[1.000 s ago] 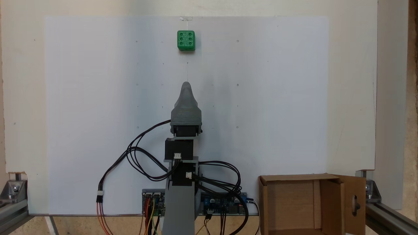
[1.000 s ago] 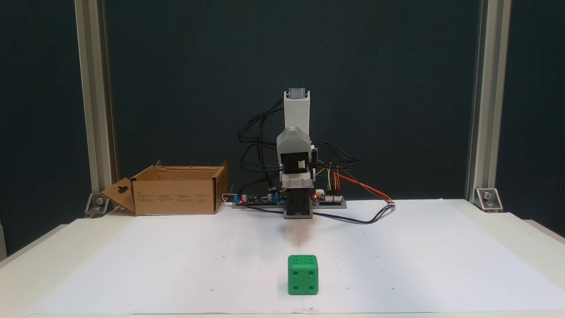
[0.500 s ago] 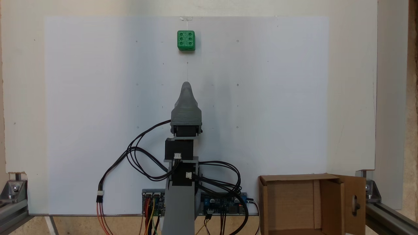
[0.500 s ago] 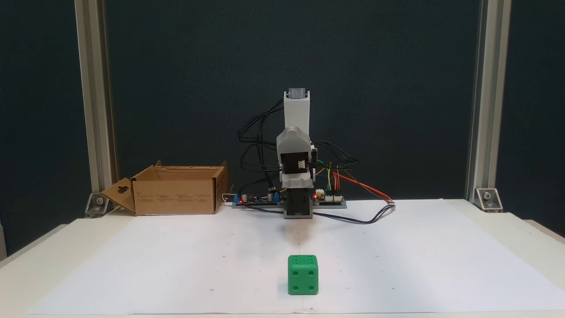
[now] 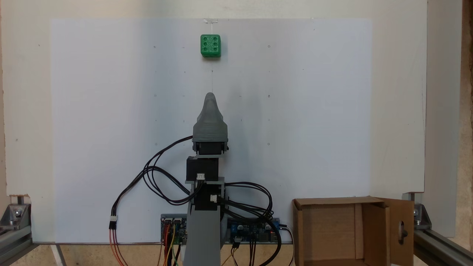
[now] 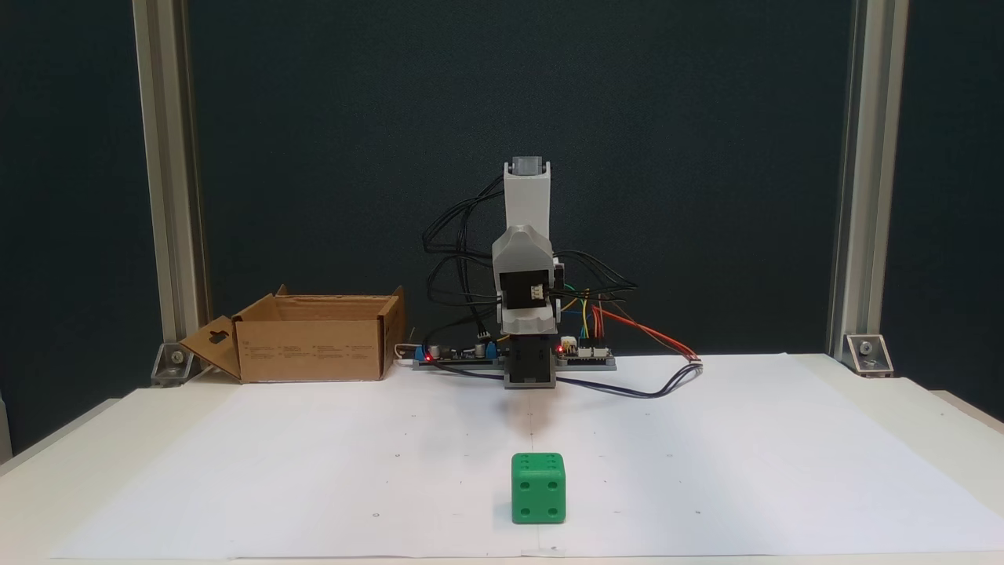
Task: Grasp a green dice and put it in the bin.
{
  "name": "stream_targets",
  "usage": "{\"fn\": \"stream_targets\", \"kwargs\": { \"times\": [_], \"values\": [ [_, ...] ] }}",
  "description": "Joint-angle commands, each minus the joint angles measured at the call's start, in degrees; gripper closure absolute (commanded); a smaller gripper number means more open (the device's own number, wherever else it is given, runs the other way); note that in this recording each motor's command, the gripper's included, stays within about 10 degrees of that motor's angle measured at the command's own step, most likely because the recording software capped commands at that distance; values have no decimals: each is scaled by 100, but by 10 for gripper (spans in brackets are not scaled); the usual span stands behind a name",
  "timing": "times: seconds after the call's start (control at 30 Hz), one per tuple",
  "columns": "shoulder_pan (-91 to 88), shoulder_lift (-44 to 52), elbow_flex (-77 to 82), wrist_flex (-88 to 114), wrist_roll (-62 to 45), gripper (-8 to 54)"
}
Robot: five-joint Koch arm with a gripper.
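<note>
**Claw folded near the base, dice far out on the paper**

The gripper [image 5: 210, 95] points away from the arm's base in a fixed view from above, its grey jaws stacked one over the other so that a single tapered tip shows; whether it is released or clenched cannot be told. In the fixed view from the front it hangs low before the base [image 6: 530, 369], folded under the arm [image 6: 527, 235], and nothing is seen between its jaws. Black cables [image 5: 159, 177] loop out from the arm to the circuit boards [image 5: 255, 229] at its foot.

The green dice [image 5: 210, 45] sits on the white paper sheet [image 5: 111, 111], well apart from the gripper and in line with its tip, near the sheet's far edge. From above its six-pip face is up; from the front [image 6: 538, 487] a four-pip face looks at the camera.

The bin [image 5: 332, 229] stands open beside the base, at the lower right in the view from above, its flap with the keyhole-shaped cut-out [image 5: 401, 231] folded outward.
</note>
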Motion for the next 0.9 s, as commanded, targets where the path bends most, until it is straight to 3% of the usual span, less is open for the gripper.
{"fn": "stream_targets", "kwargs": {
  "times": [0.0,0.5,0.87],
  "values": [
    [-26,606,281,-158,-255,9],
    [0,615,211,114,-281,33],
    [-79,606,-2101,4287,-272,14]
  ]
}}
